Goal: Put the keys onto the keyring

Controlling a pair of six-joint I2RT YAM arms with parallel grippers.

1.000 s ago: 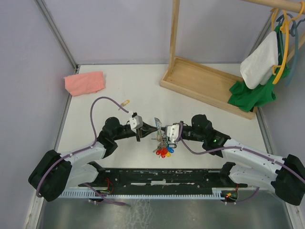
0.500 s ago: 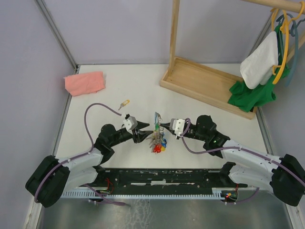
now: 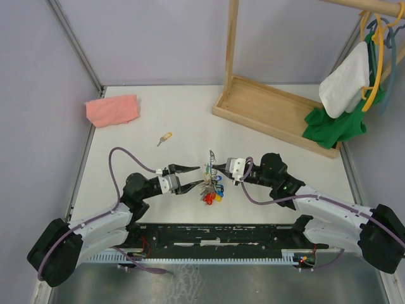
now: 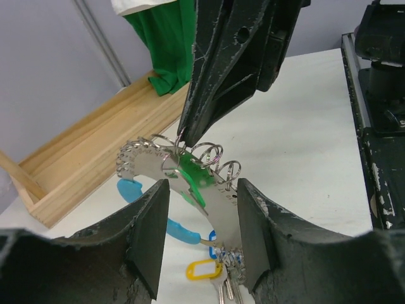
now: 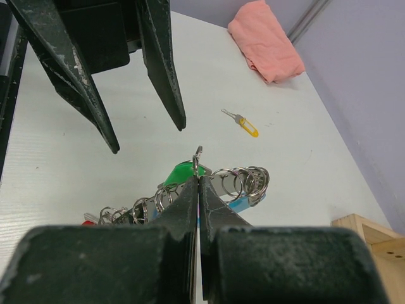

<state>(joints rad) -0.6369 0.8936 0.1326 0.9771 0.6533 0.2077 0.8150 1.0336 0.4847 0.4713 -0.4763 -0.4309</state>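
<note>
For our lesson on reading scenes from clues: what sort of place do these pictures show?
Probably a robotics lab test cell: a white table boxed in by plain walls, two robot arms bolted at its edge, and staged props, a wooden clothes rack and a pink cloth.

My left hand (image 3: pixel 193 177) about half open, my right hand (image 3: pixel 215 168) pinched tight shut, both arms angled inward, fingertips facing.
</note>
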